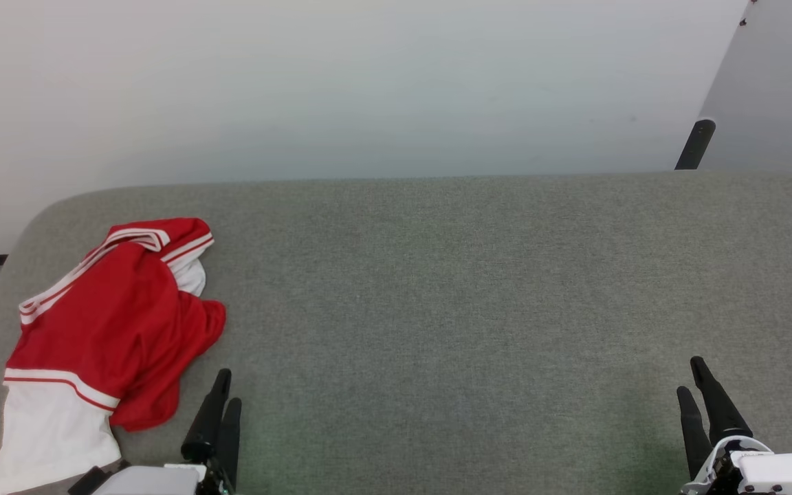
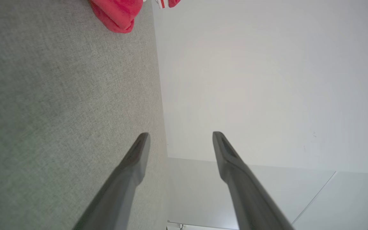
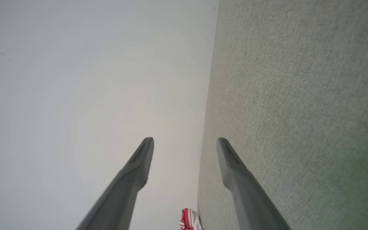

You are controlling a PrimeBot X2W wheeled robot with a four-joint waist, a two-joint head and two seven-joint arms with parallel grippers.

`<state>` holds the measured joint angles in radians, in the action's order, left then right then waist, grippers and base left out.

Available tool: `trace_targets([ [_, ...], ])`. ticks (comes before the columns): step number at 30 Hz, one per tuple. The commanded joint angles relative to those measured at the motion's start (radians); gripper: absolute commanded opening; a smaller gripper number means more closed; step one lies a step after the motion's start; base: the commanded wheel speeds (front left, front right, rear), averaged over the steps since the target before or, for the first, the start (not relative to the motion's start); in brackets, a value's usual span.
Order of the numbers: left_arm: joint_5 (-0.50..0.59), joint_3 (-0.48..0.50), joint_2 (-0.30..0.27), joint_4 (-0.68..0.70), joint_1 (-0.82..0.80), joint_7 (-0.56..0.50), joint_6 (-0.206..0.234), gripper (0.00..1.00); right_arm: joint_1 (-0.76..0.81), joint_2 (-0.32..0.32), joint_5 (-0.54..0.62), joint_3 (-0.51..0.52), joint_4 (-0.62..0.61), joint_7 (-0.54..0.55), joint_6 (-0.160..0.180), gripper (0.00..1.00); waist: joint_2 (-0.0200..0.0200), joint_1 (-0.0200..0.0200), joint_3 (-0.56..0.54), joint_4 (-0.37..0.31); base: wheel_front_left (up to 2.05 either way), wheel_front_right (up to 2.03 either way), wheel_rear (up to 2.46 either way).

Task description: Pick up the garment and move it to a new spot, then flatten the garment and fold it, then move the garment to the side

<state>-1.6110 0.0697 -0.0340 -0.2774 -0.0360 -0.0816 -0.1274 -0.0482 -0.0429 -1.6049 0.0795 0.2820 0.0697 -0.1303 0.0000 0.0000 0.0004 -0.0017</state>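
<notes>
Nearest, at the head view's lower left, the left pincer [image 1: 228,388] points up beside the garment [image 1: 107,330]. Its two dark fingers are spread wide and hold nothing. At the lower right, well apart from the cloth, the right pincer [image 1: 690,377] also has its two fingers spread wide and empty. One garment, a red shirt with white sleeves and red-and-white striped trim, lies crumpled at the left end of the grey fabric-covered bench [image 1: 471,275].

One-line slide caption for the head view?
Crumpled red-and-white garment at the left end of the grey fabric surface; left gripper and right gripper open and empty at the near edge.
</notes>
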Motion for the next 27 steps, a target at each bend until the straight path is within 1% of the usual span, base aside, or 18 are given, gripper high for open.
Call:
trace_targets([
  [1,-0.002,-0.012,-0.006,0.029,-0.018,0.012,-0.001,1.0,-0.012,-0.003,0.01,-0.015,-0.028,-0.015,0.0,1.0,0.0,0.0001,-0.001,0.0,0.0,0.0,0.0],
  [15,0.032,-0.059,-0.024,0.066,-0.012,0.065,-0.001,1.0,-0.001,-0.004,0.047,-0.05,-0.056,-0.073,0.0,1.0,0.0,0.0001,-0.006,-0.002,0.0,0.0,0.0],
  [21,0.088,-0.085,-0.041,0.073,-0.013,0.095,0.0,1.0,0.001,-0.005,0.097,-0.063,-0.062,-0.096,0.0,1.0,0.0,0.0001,-0.009,-0.002,0.0,0.0,0.0],
  [27,0.169,-0.107,-0.057,0.076,-0.015,0.126,0.008,1.0,0.003,-0.009,0.176,-0.076,-0.067,-0.119,0.0,1.0,0.0,0.0001,-0.012,-0.002,0.0,0.0,0.0],
])
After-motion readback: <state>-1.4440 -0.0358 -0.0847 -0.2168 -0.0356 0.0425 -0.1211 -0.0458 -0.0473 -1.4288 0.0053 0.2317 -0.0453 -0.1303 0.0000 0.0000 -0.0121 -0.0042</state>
